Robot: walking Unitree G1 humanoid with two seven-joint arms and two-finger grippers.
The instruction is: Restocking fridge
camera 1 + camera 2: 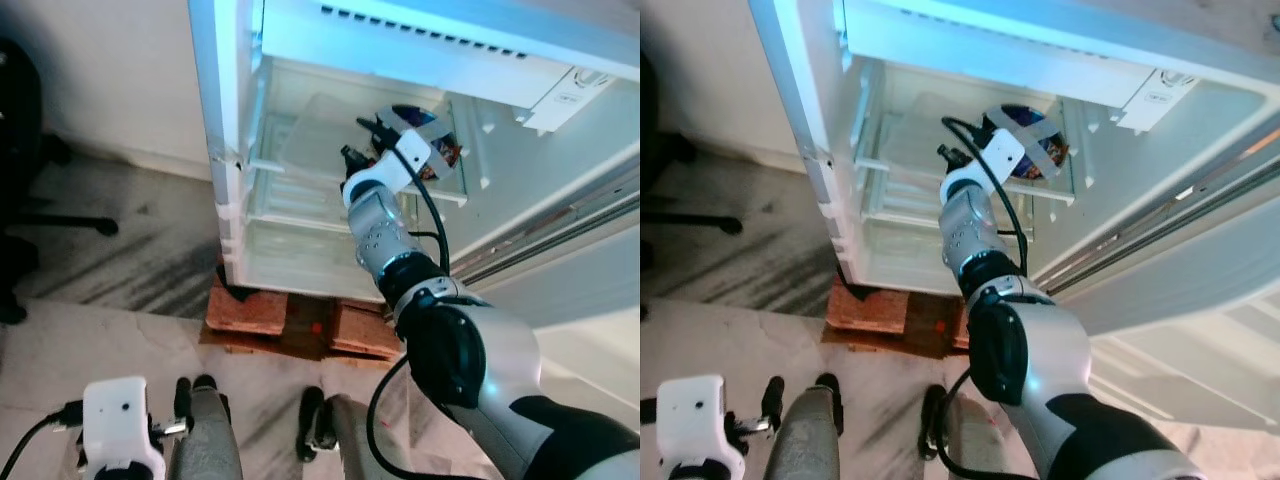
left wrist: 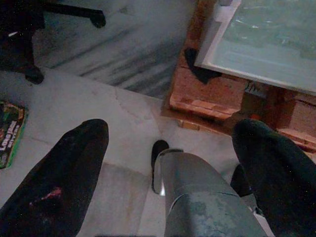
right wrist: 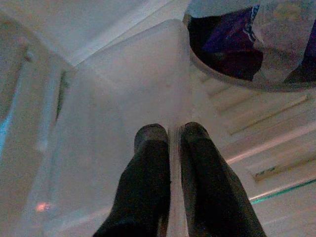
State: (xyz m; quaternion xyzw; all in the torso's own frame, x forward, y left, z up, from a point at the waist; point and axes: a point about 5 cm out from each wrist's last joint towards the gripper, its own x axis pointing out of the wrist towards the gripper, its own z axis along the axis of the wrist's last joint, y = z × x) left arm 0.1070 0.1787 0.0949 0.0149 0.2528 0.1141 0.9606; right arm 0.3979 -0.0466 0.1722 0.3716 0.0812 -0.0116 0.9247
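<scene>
Left gripper (image 2: 168,148) hangs idle by the legs, fingers spread apart, nothing between them; a printed packet (image 2: 11,133) lies on the floor beside it

Right gripper (image 3: 169,136) is reached into the open fridge (image 1: 235,150), its two fingers pinched on the thin edge of a clear plastic container (image 3: 123,113) sitting on the glass shelf (image 1: 300,165). A round bowl of dark wrapped food (image 1: 425,135) sits just beside it, further right

Risk, as I judge it: thin rim could slip from the pinch, or a sideways drag could nudge the bowl toward the shelf edge

Fridge stands on a wooden pallet, so it may rock. Pale marble floor (image 1: 120,340); black chair base (image 1: 60,215) at far left
</scene>
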